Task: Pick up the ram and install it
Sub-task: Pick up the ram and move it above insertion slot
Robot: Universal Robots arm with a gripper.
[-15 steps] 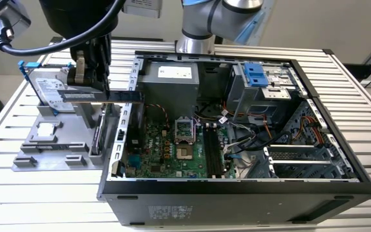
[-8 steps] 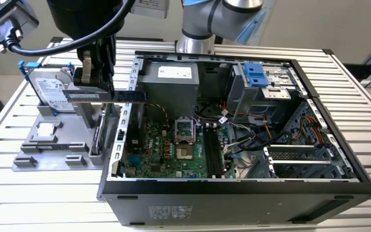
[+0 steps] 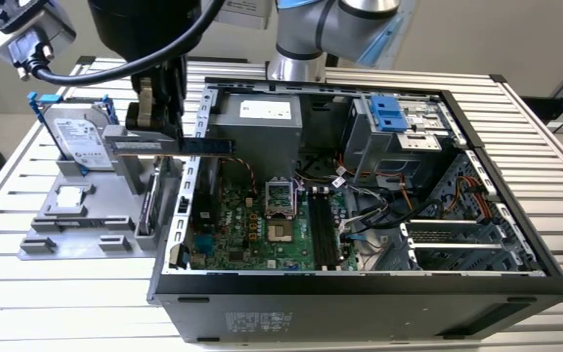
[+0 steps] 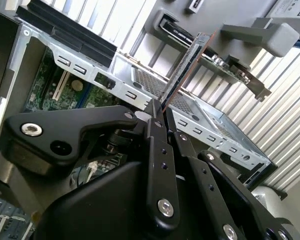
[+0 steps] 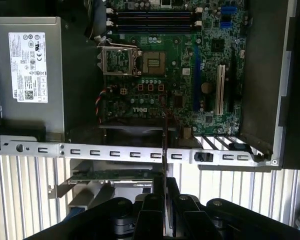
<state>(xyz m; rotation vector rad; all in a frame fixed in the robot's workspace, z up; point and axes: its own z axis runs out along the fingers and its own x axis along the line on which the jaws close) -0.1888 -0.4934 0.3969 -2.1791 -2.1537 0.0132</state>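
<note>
Ram (image 3: 208, 146), clamped in your pincer (image 3: 155, 136), hangs over the case's back rail (image 3: 200, 110); clip that rail or let it tilt and it won't seat in the slots (image 3: 322, 224).

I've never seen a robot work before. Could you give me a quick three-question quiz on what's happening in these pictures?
1. True or false: the gripper is shut on the ram.
2. Pick one: in the exterior view, the ram is A) seated in a motherboard slot, B) held in the air above the computer case edge on that view's left, C) lying flat on the table.
3. Short answer: which silver part with blue rails stands in the grey rack at the exterior view's left?

Key: 1 true. 2 B. 3 the hard drive.
</note>
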